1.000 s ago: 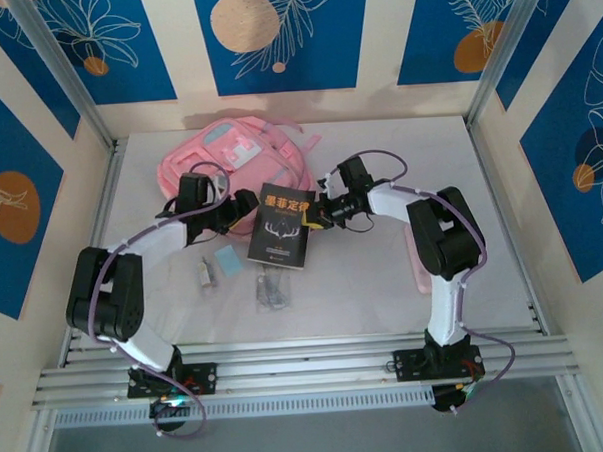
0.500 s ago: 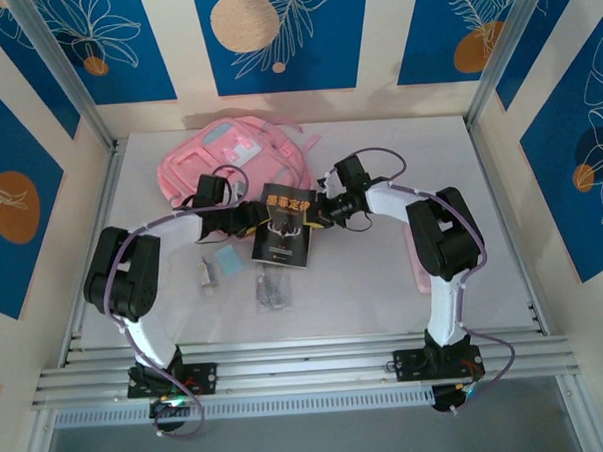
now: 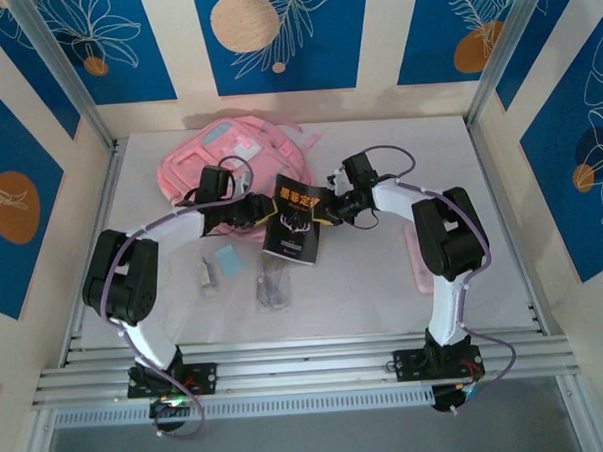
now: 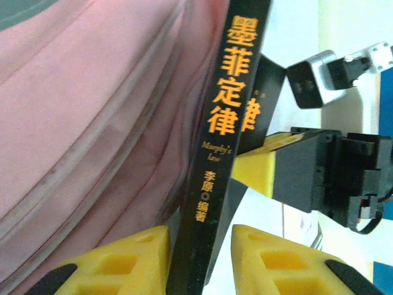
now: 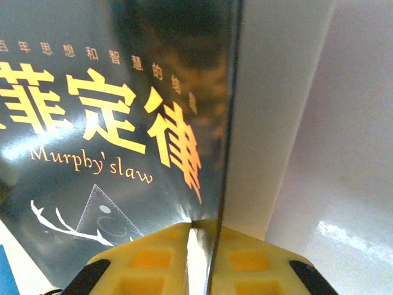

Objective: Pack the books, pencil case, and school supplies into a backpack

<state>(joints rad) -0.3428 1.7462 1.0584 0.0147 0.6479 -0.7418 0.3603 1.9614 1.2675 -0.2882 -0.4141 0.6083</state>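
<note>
The packing is looking early. The pink backpack is lying at the far left of the desk, and whether anything is already sitting inside it cannot be told from here. A black book with gold lettering is being held just near of the backpack, tilted, with its far edge close to the bag, so it is not yet going in. The smaller things are waiting on the desk nearer the arm bases: a light-blue square, a tiny white piece beside it and a clear packet of dark items just to their right. The pale-pink pencil case is lying on the right side, partly hidden by the right arm. By this judgement, most of the job is remaining.

Both arms are reaching inward and meeting at the book from opposite sides. The left tool is coming at the spine end-on, its yellow fingers closing in on either side of the spine but not yet pinching the book, with the backpack's pink fabric right behind. The right tool is gripping the opposite edge, its pads nearly together and pinching the cover's rim in the thin slit between them.
</note>
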